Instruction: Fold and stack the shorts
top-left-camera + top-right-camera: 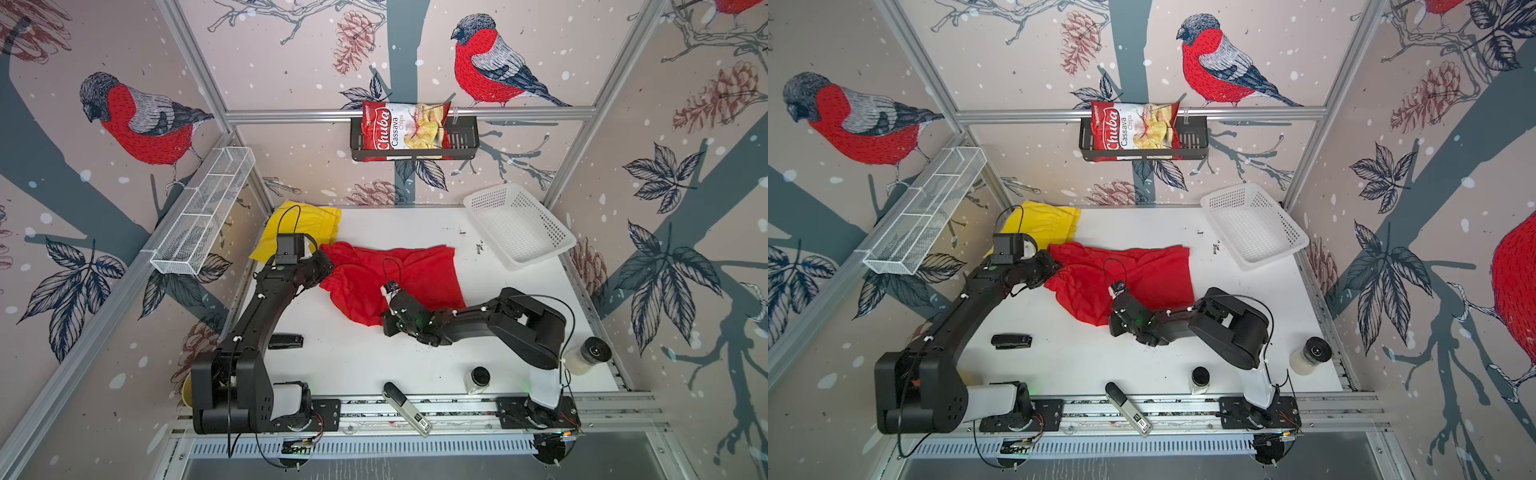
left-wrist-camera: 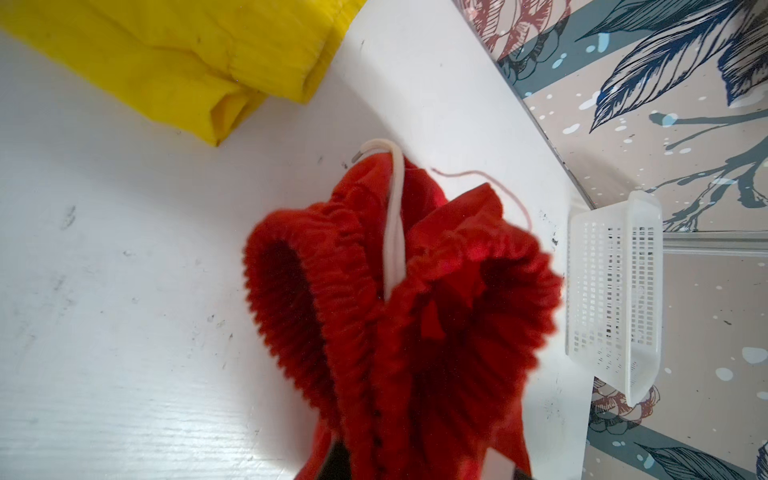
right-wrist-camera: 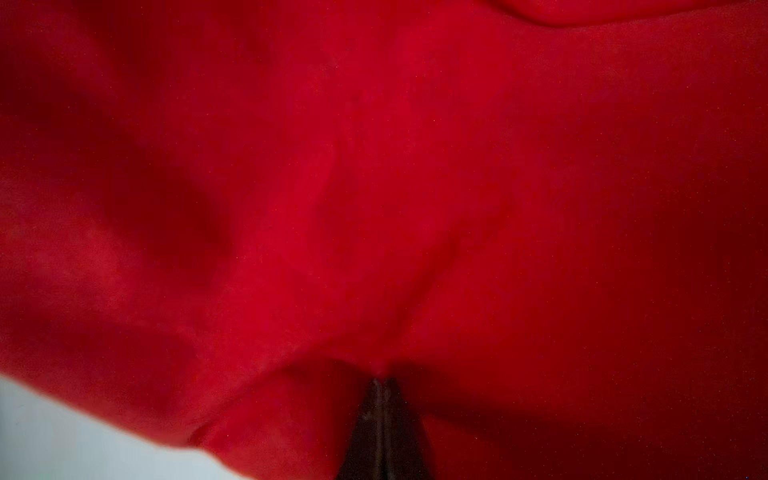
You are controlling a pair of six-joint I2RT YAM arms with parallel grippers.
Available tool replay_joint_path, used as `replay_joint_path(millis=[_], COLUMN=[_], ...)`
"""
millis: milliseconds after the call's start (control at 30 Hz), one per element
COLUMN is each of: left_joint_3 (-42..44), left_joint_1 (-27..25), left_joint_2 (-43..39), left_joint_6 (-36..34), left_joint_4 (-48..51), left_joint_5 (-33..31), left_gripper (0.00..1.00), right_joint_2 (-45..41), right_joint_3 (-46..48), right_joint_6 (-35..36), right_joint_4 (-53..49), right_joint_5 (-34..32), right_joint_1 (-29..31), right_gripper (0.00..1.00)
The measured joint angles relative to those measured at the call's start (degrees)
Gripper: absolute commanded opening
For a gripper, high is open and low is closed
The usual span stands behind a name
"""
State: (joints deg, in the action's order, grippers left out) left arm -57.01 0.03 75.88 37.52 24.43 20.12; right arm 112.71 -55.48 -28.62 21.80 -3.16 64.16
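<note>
Well past the right pincer (image 3: 382, 382), on the back wall, a chips bag (image 1: 405, 126) stands in a black rack (image 1: 461, 143); farther off to that pincer's right, at the far corner of the table (image 1: 353, 365), sits a white basket (image 1: 519, 226); behind the pincer, toward the near rail, a small jar (image 1: 478, 379) and a bigger jar (image 1: 588, 355), both dark-lidded, and a grey-and-black tool (image 1: 405, 405) across the rail; a wire shelf (image 1: 203, 212) hangs on the side wall left of the left pincer (image 1: 327, 266); a black stapler (image 1: 286, 340) lies well short of that pincer; bird wallpaper (image 1: 141, 124) all round.
</note>
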Motion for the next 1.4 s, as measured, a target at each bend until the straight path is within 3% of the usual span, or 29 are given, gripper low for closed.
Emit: replay_joint_path(millis=[100, 333, 800, 1133, 1267, 1400], left_joint_3=[-2.21, -1.36, -7.74, -1.53, -2.89, -10.12], left_joint_1=[0.00, 0.11, 0.11, -2.19, -2.93, -4.15], left_joint_2=[0.22, -0.15, 0.87, -1.05, -0.46, 1.46], left_joint_6=[-2.05, -6.29, -11.28, -13.00, -13.53, -14.58], left_joint_4=[3.21, 8.31, 17.11, 20.06, 21.86, 25.16], left_joint_5=[-0.85, -1.73, -1.53, -1.66, -2.32, -6.95], left_gripper=[0.00, 0.00, 0.00, 0.00, 0.00, 0.00], right_joint_2=[-1.62, -9.35, 17.00, 29.09, 30.36, 25.33], right_joint_3=[-0.28, 0.11, -26.36, -41.40, -44.04, -38.29], right_joint_6=[0.07, 0.02, -1.64, -9.05, -9.03, -8.48], right_joint_4=[-0.44, -1.14, -4.24, -0.85, -2.40, -3.43], right_joint_5=[1.86, 2.01, 12.79, 16.00, 16.09, 16.15], right_joint_1=[-0.31, -10.84, -13.29, -18.40, -17.68, -17.59], right_gripper=[0.05, 0.07, 0.09, 0.15, 0.18, 0.27])
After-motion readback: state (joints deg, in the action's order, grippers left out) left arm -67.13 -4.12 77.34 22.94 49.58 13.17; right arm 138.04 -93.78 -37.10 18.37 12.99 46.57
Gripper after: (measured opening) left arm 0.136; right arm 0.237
